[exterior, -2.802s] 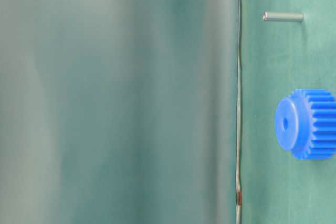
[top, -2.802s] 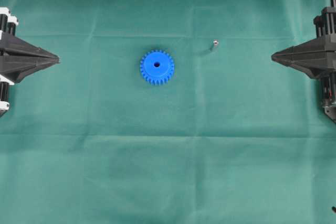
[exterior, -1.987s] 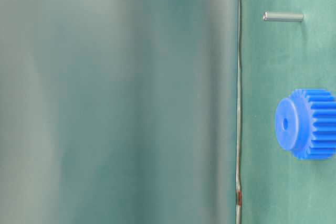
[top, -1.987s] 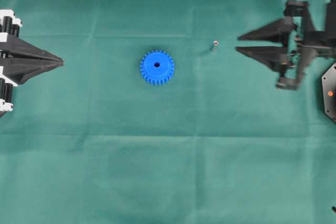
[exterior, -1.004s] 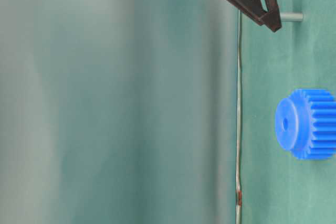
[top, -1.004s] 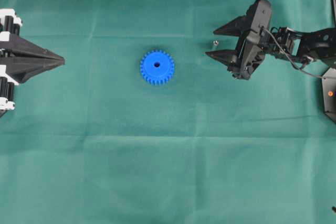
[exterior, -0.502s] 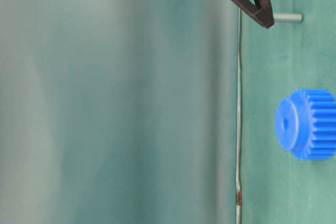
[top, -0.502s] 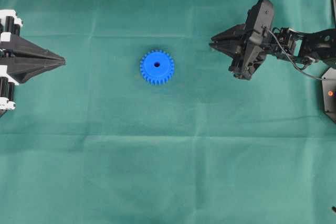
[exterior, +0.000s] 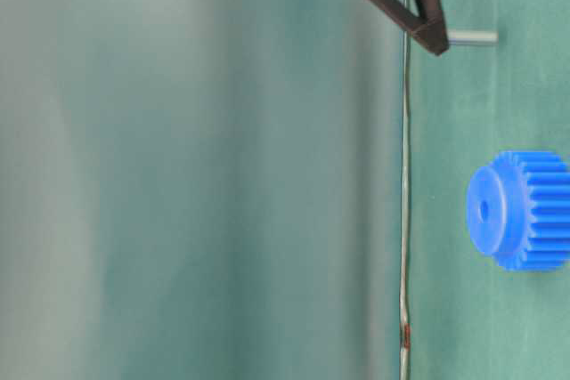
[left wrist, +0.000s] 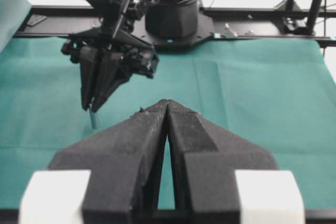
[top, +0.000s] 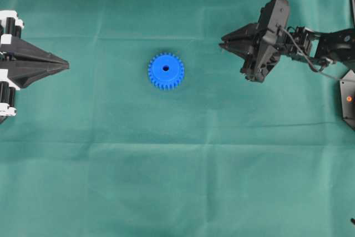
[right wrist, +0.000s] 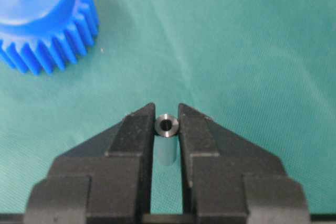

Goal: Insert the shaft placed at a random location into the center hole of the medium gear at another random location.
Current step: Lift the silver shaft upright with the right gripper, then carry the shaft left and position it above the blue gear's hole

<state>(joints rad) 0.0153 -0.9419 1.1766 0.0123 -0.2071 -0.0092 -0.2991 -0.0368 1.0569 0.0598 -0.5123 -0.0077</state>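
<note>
The blue medium gear (top: pixel 166 71) lies flat on the green cloth, its center hole (top: pixel 166 68) facing up. It also shows in the table-level view (exterior: pixel 521 211) and the right wrist view (right wrist: pixel 44 19). My right gripper (top: pixel 223 43) is to the right of the gear and shut on the silver shaft (right wrist: pixel 167 125), which stands upright between the fingers (right wrist: pixel 142 129). In the table-level view the shaft (exterior: pixel 472 38) hangs from the fingertips (exterior: pixel 432 42) just off the cloth. From overhead the shaft is hidden. My left gripper (top: pixel 66 66) is shut and empty at the far left.
The black arm base and frame rail (left wrist: pixel 173 19) stand at the far end of the cloth in the left wrist view. A black part with an orange dot (top: pixel 348 98) sits at the right edge.
My right gripper came in from the right, straddled the shaft and shut on it. The shaft has risen slightly and shifted a little toward the gear. The left arm is still.
</note>
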